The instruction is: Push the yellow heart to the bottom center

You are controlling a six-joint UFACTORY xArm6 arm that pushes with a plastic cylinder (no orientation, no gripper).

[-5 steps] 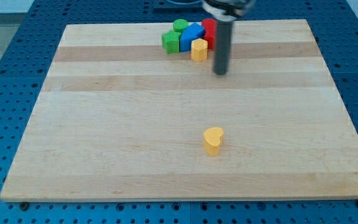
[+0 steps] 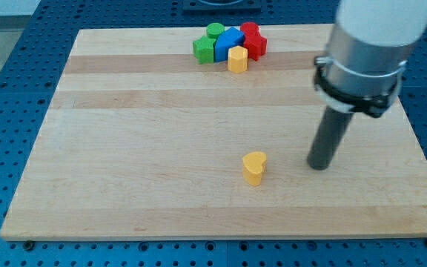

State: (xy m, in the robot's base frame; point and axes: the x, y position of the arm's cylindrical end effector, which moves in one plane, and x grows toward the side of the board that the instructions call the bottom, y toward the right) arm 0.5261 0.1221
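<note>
The yellow heart (image 2: 254, 167) stands on the wooden board (image 2: 124, 163), a little right of centre and in the lower half. My tip (image 2: 318, 166) rests on the board to the right of the heart, about at its height in the view, with a clear gap between them. The rod rises from the tip to the grey arm at the view's top right.
A cluster of blocks sits at the top centre: a green star (image 2: 204, 50), a green round block (image 2: 214, 30), a blue block (image 2: 229, 40), a red block (image 2: 252, 38) and a small yellow block (image 2: 237, 58). Blue perforated table surrounds the board.
My tip has moved from beside the top cluster down and to the right, ending to the right of the yellow heart. No block has moved.
</note>
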